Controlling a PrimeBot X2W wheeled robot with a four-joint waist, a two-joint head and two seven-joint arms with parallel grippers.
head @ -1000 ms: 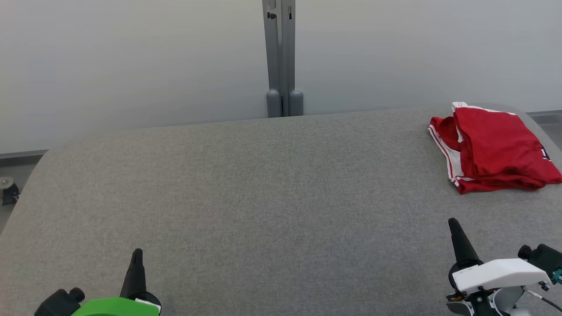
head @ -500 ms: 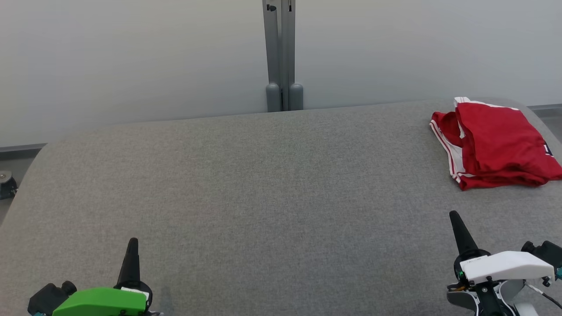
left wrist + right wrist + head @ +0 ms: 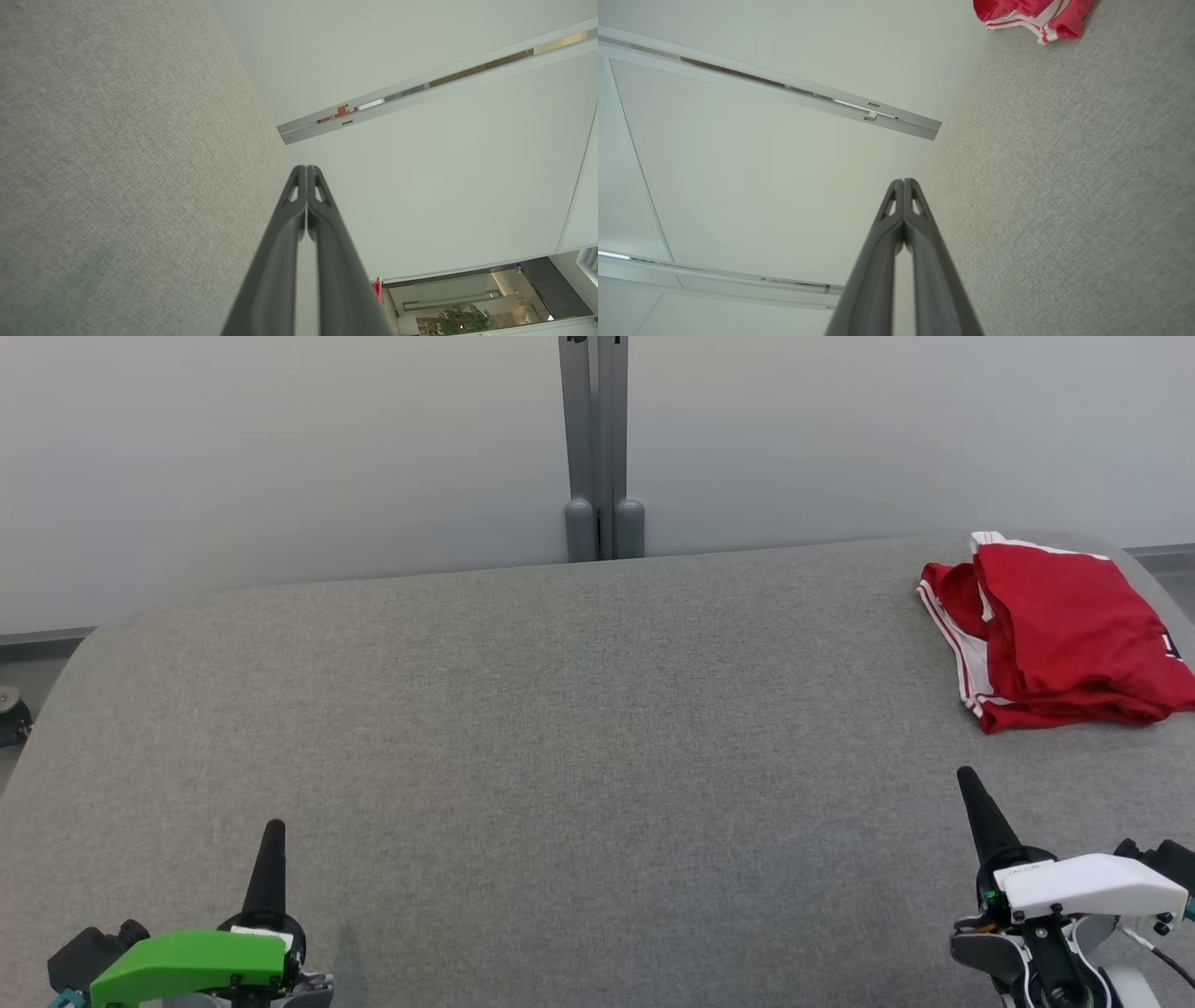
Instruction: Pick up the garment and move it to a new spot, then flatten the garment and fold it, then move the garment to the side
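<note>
The left pincer [image 3: 272, 828] is seen clenched on nothing at the lower left of the head view, its fingers pressed into one dark spike; in the left wrist view the same pincer [image 3: 307, 168] is shown with both fingers meeting along their length above the grey surface [image 3: 117, 163]. The right pincer [image 3: 966, 775] is likewise clenched and empty at the lower right, and its closed tips [image 3: 904, 181] are confirmed from its own wrist. The garment [image 3: 1060, 635], red with white stripes, lies folded at the far right of the surface [image 3: 597, 728], well apart from both pincers. Its striped hem [image 3: 1034, 14] is caught at the top edge of the right wrist view, while the whole bundle is given from the head. A grey post [image 3: 597, 439] is seen against the wall behind the surface; a plant [image 3: 460, 319] in a room beyond is shown from the left wrist. Compared with a second ago, the whole head picture has shifted upward, so the camera has moved; the garment is unchanged in place and shape, and both pincers are found slightly further up against the surface.
</note>
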